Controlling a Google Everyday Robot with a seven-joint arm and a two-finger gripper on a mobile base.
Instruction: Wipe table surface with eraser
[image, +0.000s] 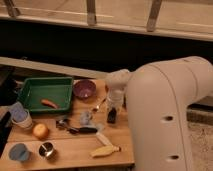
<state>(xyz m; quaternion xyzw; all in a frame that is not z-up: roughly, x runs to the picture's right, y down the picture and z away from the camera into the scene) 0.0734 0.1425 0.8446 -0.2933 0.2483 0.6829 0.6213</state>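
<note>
Shut gripper moving through the air above the table surface (75, 159). Hangs at the 3 o'clock side of the tabletop: gripper (113, 111), pointed straight down under the white wrist, presumably to press flat on the wood. Sits at its lower end, moving along with it: its own fingers, dark. Cannot tell whether clenched on anything thin. Lies at 10 o'clock of the fingers: purple bowl (85, 89), with green tray (30, 85) further toward 9. Crowds the 7 o'clock side: cream-coloured brush (106, 150) and other clutter, likely leaving only a narrow bare strip to sweep, hence the likely choice of the right edge.
</note>
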